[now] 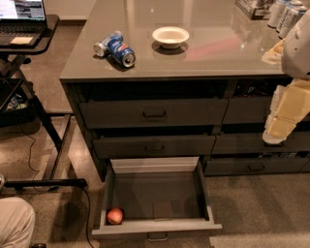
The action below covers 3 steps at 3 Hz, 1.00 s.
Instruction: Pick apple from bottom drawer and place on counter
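Observation:
The apple (pixel 115 216), small and red-orange, lies in the front left corner of the open bottom drawer (pixel 156 227), which is pulled out with a lighter grey inside and a square patch on its floor. The counter (pixel 213 43) is a glossy grey-brown slab above the dark drawers. My arm shows at the right edge as white and cream segments, and the gripper (pixel 277 131) hangs beside the right-hand drawers, well above and to the right of the apple.
On the counter lie two blue soda cans (pixel 116 47) on their sides, a white bowl (pixel 170 36), and several cans (pixel 286 14) at the far right. A black laptop desk (pixel 29 34) stands at left. Two upper drawers (pixel 154 114) are shut.

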### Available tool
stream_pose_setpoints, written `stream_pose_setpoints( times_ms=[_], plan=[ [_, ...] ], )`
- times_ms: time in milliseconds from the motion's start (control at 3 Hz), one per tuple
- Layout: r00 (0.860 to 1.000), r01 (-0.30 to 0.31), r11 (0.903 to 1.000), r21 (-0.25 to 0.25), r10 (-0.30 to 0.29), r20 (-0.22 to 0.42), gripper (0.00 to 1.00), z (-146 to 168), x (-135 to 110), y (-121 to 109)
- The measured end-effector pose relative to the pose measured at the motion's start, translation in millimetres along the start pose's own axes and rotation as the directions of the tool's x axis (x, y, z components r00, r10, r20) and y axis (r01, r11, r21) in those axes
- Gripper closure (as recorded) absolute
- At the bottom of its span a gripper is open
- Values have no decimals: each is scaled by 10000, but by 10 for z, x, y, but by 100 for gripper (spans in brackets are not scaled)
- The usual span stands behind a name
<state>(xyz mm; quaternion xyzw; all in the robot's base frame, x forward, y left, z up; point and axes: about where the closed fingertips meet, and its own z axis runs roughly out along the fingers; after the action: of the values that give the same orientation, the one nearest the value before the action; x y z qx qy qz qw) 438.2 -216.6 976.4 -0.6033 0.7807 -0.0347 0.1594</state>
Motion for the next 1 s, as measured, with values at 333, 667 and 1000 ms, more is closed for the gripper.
stream_pose_setpoints(
  times_ms=[333,667,1000],
  plan=[
    [9999,6,9999,136,-8,114,0,15,-12,-8],
    [9946,291,9992,-267,-263,1001,0,453,-24,88],
    [9753,427,9971,-625,-280,2192,0,1138,-110,233]
  ],
)
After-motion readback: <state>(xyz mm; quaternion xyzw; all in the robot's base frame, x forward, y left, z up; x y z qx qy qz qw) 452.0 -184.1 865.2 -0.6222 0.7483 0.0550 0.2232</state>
